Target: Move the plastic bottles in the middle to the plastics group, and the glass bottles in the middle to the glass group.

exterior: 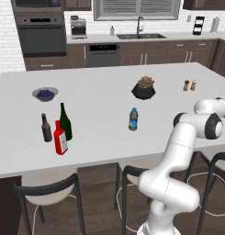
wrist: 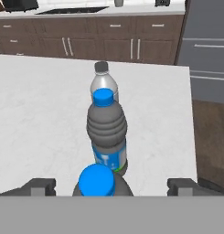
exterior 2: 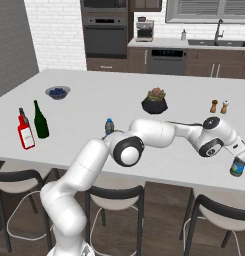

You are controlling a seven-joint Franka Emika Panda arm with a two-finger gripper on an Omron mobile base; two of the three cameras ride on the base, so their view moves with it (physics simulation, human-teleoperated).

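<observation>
Gripper (wrist: 111, 186) stands with fingers spread wide around a blue-capped water bottle (wrist: 97, 182) beside two others on the island counter (wrist: 40, 114).

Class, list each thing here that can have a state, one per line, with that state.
end effector: open, straddling the nearest bottle
nearest bottle: upright, capped, ungripped
blue-label bottle: upright, capped
grey bottle: upright, capped
mid-counter water bottle: upright, capped
red bottle: upright, capped
green wine bottle: upright
brown bottle: upright
</observation>
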